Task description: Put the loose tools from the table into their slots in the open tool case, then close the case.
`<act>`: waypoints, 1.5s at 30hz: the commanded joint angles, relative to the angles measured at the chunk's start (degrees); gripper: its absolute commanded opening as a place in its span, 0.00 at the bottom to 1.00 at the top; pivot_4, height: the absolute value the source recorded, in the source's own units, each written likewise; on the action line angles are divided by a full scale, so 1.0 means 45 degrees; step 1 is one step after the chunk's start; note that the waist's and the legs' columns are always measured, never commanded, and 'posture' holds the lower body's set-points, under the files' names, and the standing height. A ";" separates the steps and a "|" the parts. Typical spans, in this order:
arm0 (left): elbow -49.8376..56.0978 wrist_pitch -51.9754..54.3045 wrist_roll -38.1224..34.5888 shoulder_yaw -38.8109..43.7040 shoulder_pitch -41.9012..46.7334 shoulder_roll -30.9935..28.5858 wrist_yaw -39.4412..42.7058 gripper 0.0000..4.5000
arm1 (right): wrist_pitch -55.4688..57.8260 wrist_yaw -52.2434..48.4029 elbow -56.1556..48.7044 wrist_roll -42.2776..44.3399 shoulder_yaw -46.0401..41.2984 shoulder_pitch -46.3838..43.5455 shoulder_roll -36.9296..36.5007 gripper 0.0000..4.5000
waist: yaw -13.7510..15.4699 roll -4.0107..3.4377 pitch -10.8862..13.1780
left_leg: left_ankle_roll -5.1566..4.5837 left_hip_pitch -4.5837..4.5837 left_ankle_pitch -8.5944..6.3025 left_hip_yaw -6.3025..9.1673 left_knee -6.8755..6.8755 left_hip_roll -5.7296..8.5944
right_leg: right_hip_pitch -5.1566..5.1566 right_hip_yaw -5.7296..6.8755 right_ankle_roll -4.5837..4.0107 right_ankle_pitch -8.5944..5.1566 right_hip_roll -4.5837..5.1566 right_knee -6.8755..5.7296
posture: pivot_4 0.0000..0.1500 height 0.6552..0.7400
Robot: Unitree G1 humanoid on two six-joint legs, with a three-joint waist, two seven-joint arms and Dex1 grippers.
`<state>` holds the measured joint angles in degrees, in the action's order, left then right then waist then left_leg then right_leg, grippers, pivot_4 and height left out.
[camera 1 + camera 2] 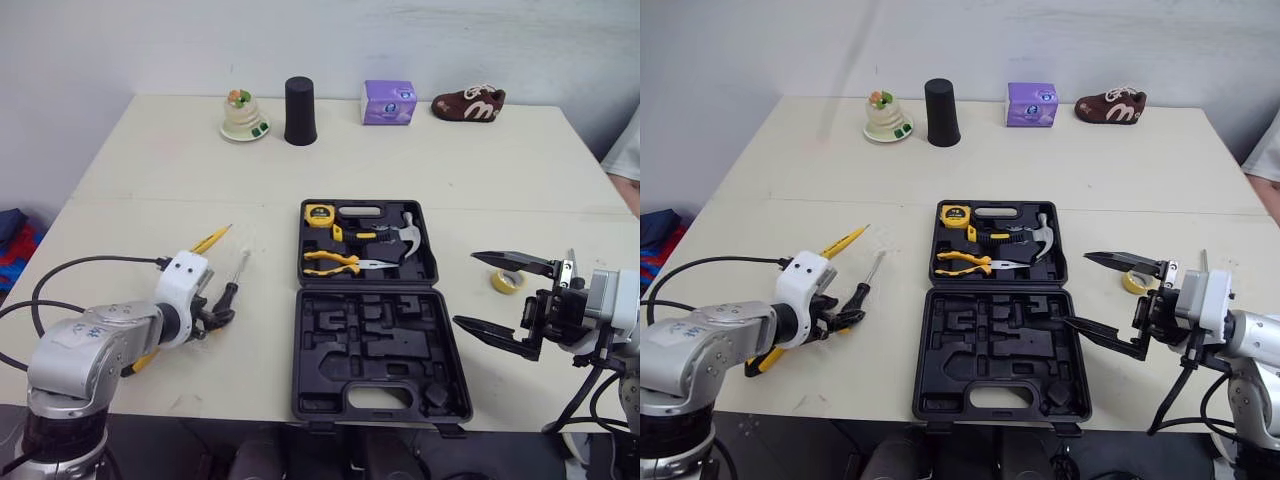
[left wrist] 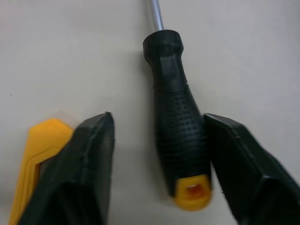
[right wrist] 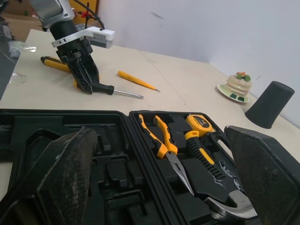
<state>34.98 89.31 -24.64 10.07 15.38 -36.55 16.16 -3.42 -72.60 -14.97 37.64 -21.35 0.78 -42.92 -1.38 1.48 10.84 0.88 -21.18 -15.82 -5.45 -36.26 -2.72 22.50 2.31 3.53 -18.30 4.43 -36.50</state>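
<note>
Both left fingers (image 2: 89,168) flank the screwdriver (image 2: 180,126) lying on the table (image 1: 130,200).

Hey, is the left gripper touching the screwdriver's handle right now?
Cannot tell. In the left wrist view the open left gripper straddles the screwdriver; one finger shows bare table beside the handle, the other meets its edge without a plain gap.

bare table (image 1: 262,330) between screwdriver (image 1: 232,287) and case (image 1: 380,352), tape roll (image 1: 508,282) near right hand (image 1: 466,289)
</note>
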 commanded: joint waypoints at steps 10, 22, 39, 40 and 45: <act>-0.0031 -0.5508 -0.0267 0.0190 0.0840 -0.0846 0.2829 0.22 | -0.0273 0.0099 0.0439 -0.0373 -0.0482 -0.0088 -0.0365 1.00 | 0.0284 0.0013 0.0007 | -0.0015 -0.0015 -0.0009 0.0006 -0.0005 -0.0002 | 0.0008 0.0018 -0.0007 -0.0003 0.0000 0.0005 | 1.00 1.00; -0.2077 -0.8833 0.1411 -0.6942 0.6605 -0.3600 0.9523 0.22 | -0.0358 0.0013 0.1146 -0.1285 -0.1330 0.1324 -0.1325 1.00 | 0.0291 0.0011 0.0007 | -0.0024 -0.0023 -0.0018 -0.0031 0.0005 0.0002 | -0.0007 -0.0006 0.0007 0.0004 -0.0031 0.0081 | 1.00 1.00; -0.4559 -0.7826 0.5443 -1.1907 0.9564 0.0245 0.9248 0.22 | 0.0988 0.1897 -0.1951 -0.0837 -0.1655 0.3167 -0.0695 1.00 | 0.0279 0.0017 0.0011 | -0.0014 -0.0015 -0.0011 -0.0079 -0.0079 -0.0023 | 0.0028 -0.0167 0.0056 -0.0010 -0.0195 -0.0011 | 1.00 1.00; -0.4545 -0.7730 0.5506 -1.1923 0.9567 0.0301 0.9245 0.22 | 0.1051 0.1956 -0.2031 -0.0829 -0.1654 0.3190 -0.0693 1.00 | 0.0273 0.0017 0.0011 | -0.0018 -0.0016 -0.0014 -0.0081 -0.0081 -0.0023 | 0.0028 -0.0173 0.0057 -0.0010 -0.0195 -0.0010 | 1.00 1.00; -0.4519 -0.7161 0.5898 -1.2018 0.9595 0.0424 0.9047 0.22 | 0.1307 0.2192 -0.2404 -0.0820 -0.1589 0.3273 -0.0658 1.00 | 0.0288 0.0017 0.0011 | -0.0030 -0.0018 -0.0020 -0.0085 -0.0085 -0.0021 | 0.0028 -0.0179 0.0069 -0.0017 -0.0185 -0.0011 | 1.00 1.00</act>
<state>13.89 56.29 -0.25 -43.97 57.52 -34.47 58.08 2.48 -63.17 -23.84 32.90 -27.71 15.18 -46.20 -0.09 1.56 10.89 0.74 -21.27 -15.92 -5.83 -36.69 -2.82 22.62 1.50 3.84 -18.38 3.60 -36.58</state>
